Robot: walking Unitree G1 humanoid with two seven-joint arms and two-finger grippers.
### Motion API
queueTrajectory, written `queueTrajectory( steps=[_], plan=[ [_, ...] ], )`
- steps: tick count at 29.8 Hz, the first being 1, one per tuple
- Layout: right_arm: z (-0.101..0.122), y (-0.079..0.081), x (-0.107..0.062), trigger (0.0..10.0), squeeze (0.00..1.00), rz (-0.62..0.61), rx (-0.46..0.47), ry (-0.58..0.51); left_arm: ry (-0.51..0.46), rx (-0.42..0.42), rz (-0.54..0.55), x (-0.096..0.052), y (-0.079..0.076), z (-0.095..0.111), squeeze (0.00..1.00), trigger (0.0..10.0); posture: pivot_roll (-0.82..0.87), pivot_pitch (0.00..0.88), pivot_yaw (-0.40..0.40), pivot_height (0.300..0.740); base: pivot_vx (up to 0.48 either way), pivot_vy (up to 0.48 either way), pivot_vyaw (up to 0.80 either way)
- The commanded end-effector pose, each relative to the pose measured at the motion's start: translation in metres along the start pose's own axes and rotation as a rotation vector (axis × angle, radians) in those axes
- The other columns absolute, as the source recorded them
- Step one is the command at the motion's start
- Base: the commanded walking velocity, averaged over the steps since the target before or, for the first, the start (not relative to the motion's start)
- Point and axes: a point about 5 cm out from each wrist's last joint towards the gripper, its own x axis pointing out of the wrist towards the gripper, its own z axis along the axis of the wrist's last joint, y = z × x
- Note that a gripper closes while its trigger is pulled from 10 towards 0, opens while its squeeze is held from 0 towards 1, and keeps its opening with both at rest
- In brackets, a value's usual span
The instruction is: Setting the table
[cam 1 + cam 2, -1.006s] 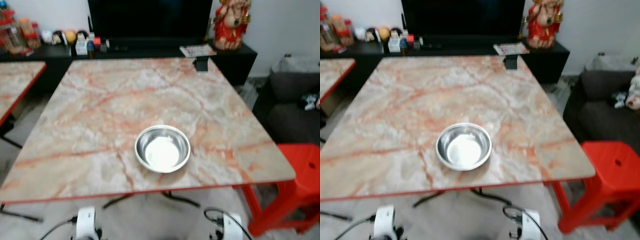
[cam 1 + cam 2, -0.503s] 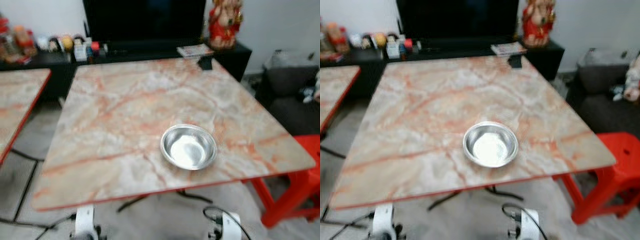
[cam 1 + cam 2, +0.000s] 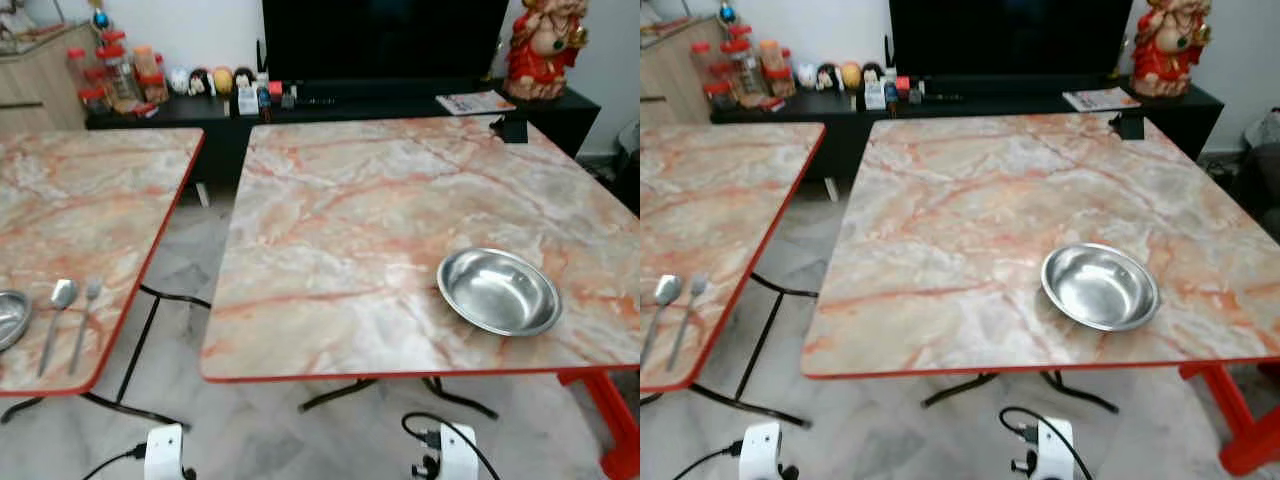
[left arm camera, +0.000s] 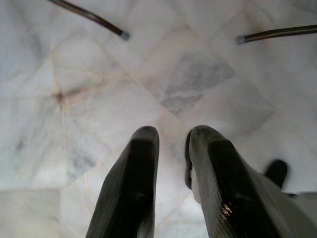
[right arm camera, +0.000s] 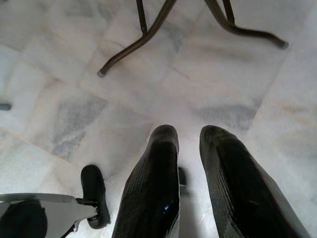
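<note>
A round steel bowl (image 3: 499,291) sits empty near the middle of the front edge of the marble-topped table (image 3: 350,190). On a second marble table (image 3: 90,200) to the left lie a spoon (image 3: 57,308) and a fork (image 3: 85,312) side by side, with the rim of another steel bowl (image 3: 8,318) at the picture's edge. Both arms hang low in front of the tables. My left gripper (image 4: 173,141) points down at the floor tiles, partly open and holding nothing. My right gripper (image 5: 189,136) is likewise partly open and empty above the floor.
A gap of tiled floor (image 3: 190,300) runs between the two tables, crossed by dark table legs (image 3: 150,330). A red stool (image 3: 1240,420) stands at the right table's front corner. A black TV cabinet (image 3: 330,100) with jars and figurines lines the back wall.
The camera has swung to the left, so the second table with the spoon and fork has come into view. The bowl keeps its place on its table.
</note>
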Motion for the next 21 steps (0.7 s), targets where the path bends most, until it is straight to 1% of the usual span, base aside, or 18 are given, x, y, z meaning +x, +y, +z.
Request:
queueTrajectory(
  steps=[1, 4, 7, 17, 20, 21],
  plan=[
    [-0.001, -0.003, 0.000, 10.0, 0.00, -0.012, -0.008, 0.002, -0.005, -0.007, -0.007, 0.001, -0.004, 0.002, 0.00, 10.0, 0.00, 0.000, 0.020, 0.740, 0.000, 0.382, 0.00],
    [-0.001, -0.003, 0.000, 10.0, 0.00, -0.004, 0.006, 0.008, 0.004, -0.008, 0.004, 0.000, 0.000, -0.001, 0.00, 10.0, 0.01, 0.000, 0.013, 0.740, 0.000, 0.386, 0.00],
    [0.000, -0.003, 0.000, 10.0, 0.00, -0.003, 0.000, 0.006, 0.014, -0.008, 0.009, 0.000, 0.001, -0.004, 0.00, 10.0, 0.01, 0.000, 0.012, 0.740, 0.000, 0.389, 0.00],
    [0.004, -0.005, 0.001, 10.0, 0.00, -0.001, -0.014, -0.001, 0.033, -0.001, 0.013, -0.001, 0.001, -0.010, 0.00, 10.0, 0.01, 0.000, 0.001, 0.740, 0.000, 0.384, 0.00],
    [0.003, -0.006, 0.001, 10.0, 0.00, -0.001, -0.042, 0.002, 0.038, -0.003, 0.017, -0.002, 0.002, -0.012, 0.00, 10.0, 0.02, 0.000, -0.003, 0.740, 0.000, 0.382, 0.00],
    [0.002, -0.006, 0.000, 10.0, 0.00, 0.000, -0.055, 0.006, 0.039, -0.005, 0.019, -0.002, 0.003, -0.013, 0.00, 10.0, 0.02, 0.000, -0.003, 0.740, 0.000, 0.382, 0.80]
  ],
)
